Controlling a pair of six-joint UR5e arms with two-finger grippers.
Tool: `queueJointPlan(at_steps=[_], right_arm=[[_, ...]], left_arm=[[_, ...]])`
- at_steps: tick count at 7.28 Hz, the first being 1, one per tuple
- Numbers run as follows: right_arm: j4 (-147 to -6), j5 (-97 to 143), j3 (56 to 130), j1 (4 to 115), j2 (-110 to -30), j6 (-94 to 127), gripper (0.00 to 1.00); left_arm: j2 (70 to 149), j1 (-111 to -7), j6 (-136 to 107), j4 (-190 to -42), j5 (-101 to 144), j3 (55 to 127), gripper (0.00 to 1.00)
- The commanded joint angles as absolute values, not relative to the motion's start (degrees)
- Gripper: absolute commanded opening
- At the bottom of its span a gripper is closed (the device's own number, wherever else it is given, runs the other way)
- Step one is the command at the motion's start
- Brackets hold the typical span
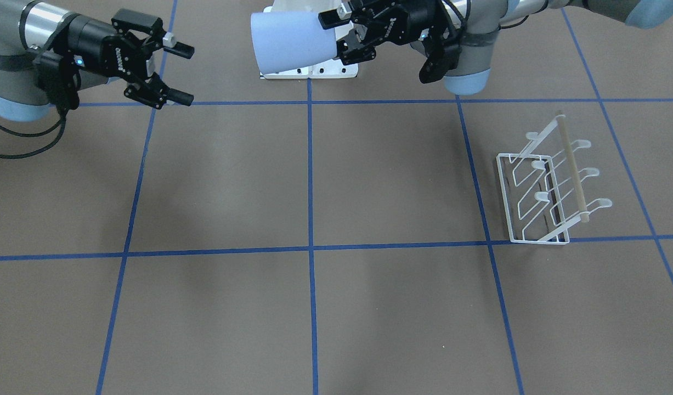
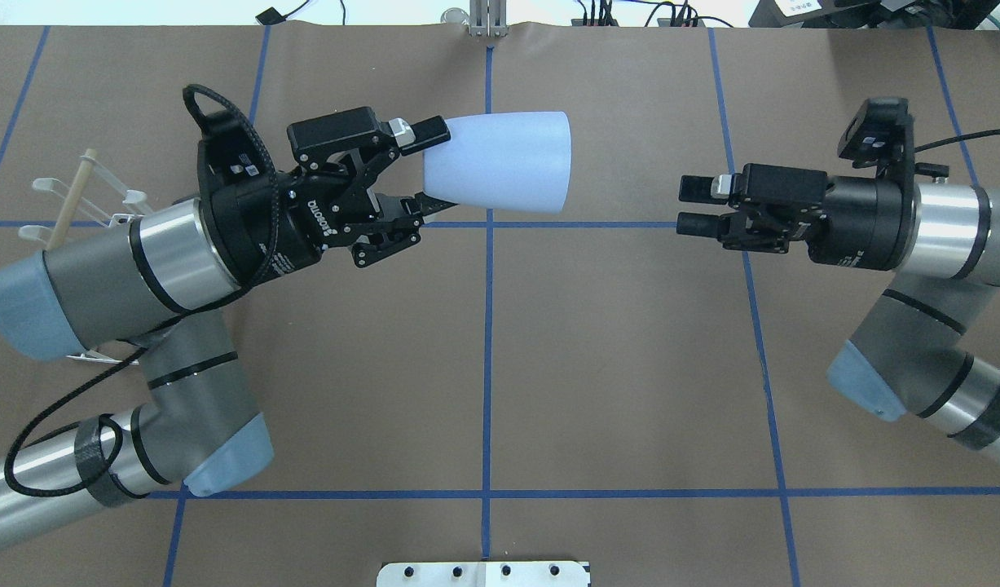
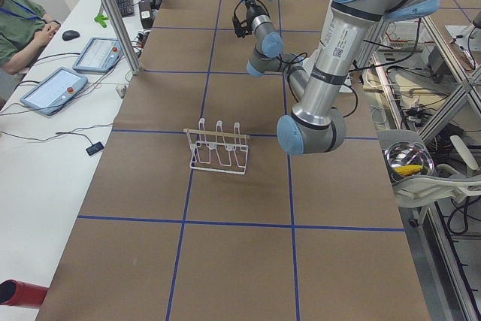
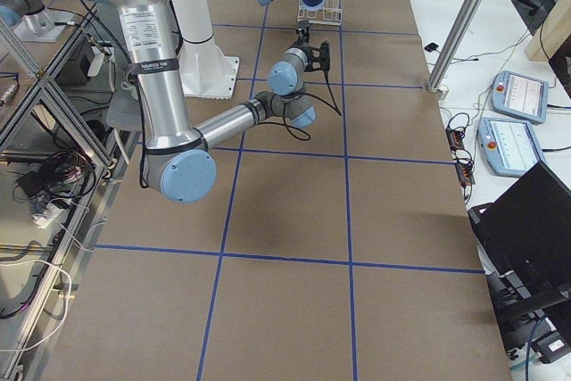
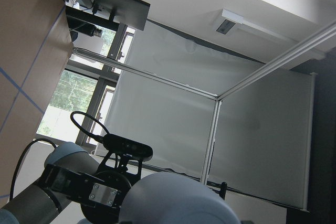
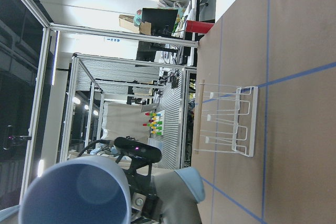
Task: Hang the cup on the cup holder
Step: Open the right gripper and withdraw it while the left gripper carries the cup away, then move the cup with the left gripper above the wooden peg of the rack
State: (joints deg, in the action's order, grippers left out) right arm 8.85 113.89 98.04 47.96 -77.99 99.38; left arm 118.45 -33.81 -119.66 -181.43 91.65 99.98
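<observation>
**Cup held sideways in the left gripper**

You see the left gripper closed on the narrow base end of the cup. The cup lies on its side in the air above the table, with its wide rim turned toward the right gripper. That gripper's fingers are spread and hold nothing, and it hangs well apart from the cup. The holder stands upright on the table on the robot's left side, well apart from the cup.
</observation>
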Motion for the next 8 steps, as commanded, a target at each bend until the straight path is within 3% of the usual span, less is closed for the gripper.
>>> queueJointPlan(at_steps=[1, 8], right_arm=[[0.76, 112.25, 91.87, 56.74, -78.14, 75.28, 1.0], [-44.24, 115.64, 90.97, 70.92, -77.08, 36.67, 1.0]], left_arm=[[118.3, -41.28, -112.88, -168.99, 99.11, 100.28, 0.0], [119.0, -63.07, -70.48, -126.73, 119.84, 99.93, 0.0]])
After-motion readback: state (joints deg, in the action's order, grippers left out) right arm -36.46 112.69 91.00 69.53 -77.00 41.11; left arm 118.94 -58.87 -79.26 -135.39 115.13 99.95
